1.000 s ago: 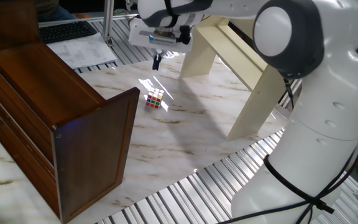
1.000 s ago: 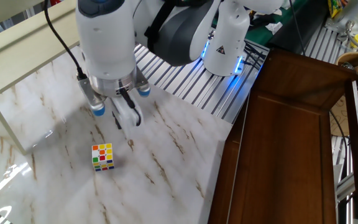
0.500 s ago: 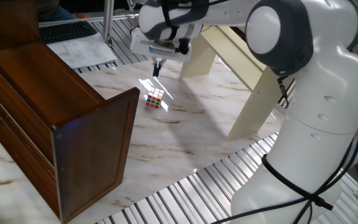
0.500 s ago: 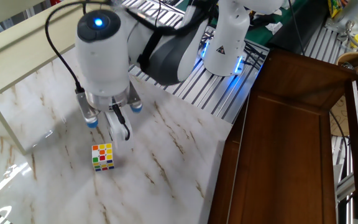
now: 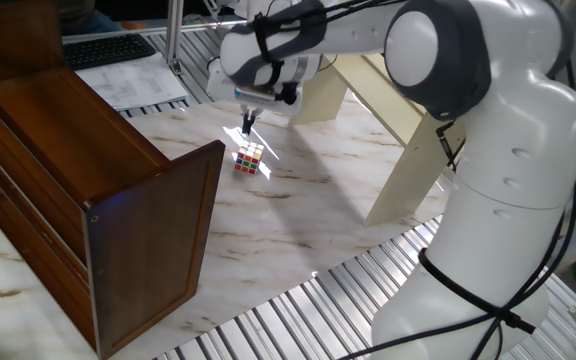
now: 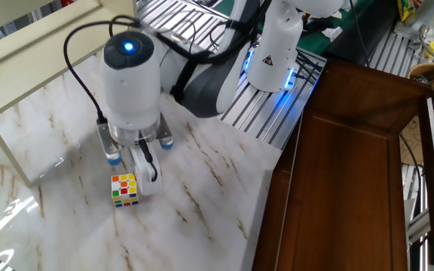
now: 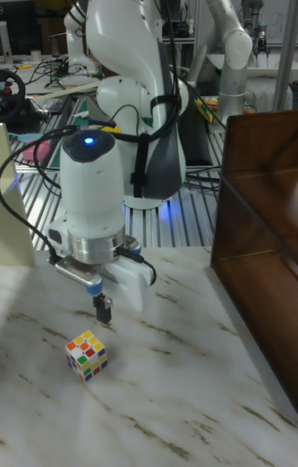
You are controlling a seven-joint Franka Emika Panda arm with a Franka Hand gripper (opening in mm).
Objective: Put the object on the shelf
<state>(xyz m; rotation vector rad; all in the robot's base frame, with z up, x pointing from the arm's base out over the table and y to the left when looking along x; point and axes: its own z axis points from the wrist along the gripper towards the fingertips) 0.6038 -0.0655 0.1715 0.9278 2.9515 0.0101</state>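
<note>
Centrally, the white Franka arm [image 5: 488, 200] dominates, base at the bench edge, reaching out and bending down over the marble-patterned bench [image 5: 298, 220]. A blue light glows on its wrist housing [image 6: 129, 47] and at the base in the other fixed view.

Dark brown wooden cabinet [image 5: 88, 190] stands on the bench at one side, open face visible, well apart from the arm's working end. Same cabinet shows at the right edge of the tall fixed view [image 7: 261, 227].

Cream shelf [image 5: 383, 95] stands on the far side of the bench: flat top board, angled side panels, open beneath. Nothing seen on its top board. In the other fixed view only its board and one leg show at the left [image 6: 21, 45].

Gripper [image 5: 247, 122] points straight down, hanging well above the bench and close beside the Rubik's cube [image 5: 250, 158]. Jaws look narrow, fingers close together with nothing between them; whether they fully meet I cannot tell. In the other fixed view the gripper [image 6: 146, 170] appears just beside the cube's upper edge [image 6: 125, 190]; contact cannot be judged. In the tall fixed view the fingertip sits above and to the right of the cube [image 7: 87, 354], a visible gap between them.

Cube rests on the bench, out in the open, between cabinet and shelf, not on the shelf. White, red, yellow, green and orange squares visible.
</note>
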